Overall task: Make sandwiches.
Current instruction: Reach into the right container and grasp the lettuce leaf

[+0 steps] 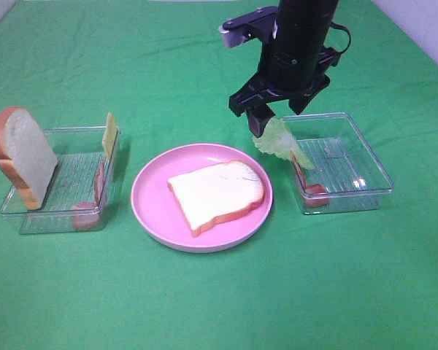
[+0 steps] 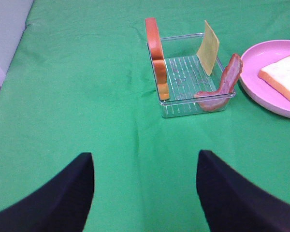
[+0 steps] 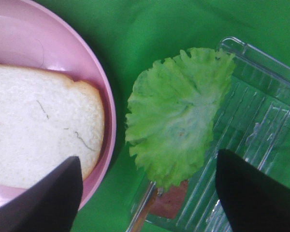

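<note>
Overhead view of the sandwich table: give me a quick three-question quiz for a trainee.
1. True or false: a white toy bread slice with orange-brown crust lies flat on the round pink plate.
2. The pale green lettuce leaf is: A on that bread; B at the rim of the right-hand clear plastic rectangular tray; C under the plate.
3. Fill in: the thin yellow cheese square stands in the ___-hand clear tray.
Key: true; B; left.

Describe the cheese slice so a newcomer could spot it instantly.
Start at the pink plate mid-table and go to the clear tray on its left in the high view. The cheese slice stands on edge along the tray wall nearest the plate. It is the only thin, pale yellow square; the bacon beside it is reddish-brown, the bread thick and crusted.
</note>
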Controlling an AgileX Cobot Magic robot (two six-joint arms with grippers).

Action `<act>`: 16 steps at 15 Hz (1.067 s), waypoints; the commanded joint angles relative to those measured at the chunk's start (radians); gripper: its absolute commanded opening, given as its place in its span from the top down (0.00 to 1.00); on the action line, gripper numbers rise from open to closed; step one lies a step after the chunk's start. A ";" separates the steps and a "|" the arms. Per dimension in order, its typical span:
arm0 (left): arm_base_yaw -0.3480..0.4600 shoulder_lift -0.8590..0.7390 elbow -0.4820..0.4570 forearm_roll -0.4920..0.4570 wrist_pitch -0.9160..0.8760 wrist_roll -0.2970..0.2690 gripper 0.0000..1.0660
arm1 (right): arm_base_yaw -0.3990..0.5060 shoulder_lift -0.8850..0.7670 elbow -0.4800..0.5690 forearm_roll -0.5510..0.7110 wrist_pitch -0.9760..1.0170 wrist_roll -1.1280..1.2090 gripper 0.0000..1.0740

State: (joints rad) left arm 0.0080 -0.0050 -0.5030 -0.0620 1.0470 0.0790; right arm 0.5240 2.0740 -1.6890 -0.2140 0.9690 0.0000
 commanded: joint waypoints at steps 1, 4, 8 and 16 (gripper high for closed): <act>0.001 -0.018 0.002 0.002 -0.008 -0.002 0.43 | 0.017 0.017 -0.007 -0.047 -0.011 0.020 0.32; 0.001 -0.018 0.002 0.002 -0.008 -0.002 0.43 | 0.072 0.108 -0.008 -0.169 -0.032 0.108 0.32; 0.001 -0.018 0.002 0.002 -0.008 -0.002 0.43 | 0.071 0.138 -0.008 -0.235 -0.048 0.139 0.32; 0.001 -0.018 0.002 0.002 -0.008 -0.002 0.43 | 0.071 0.161 -0.008 -0.329 -0.079 0.180 0.36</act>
State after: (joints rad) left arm 0.0080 -0.0050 -0.5030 -0.0620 1.0470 0.0790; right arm 0.5940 2.2320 -1.6920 -0.5270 0.8890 0.1730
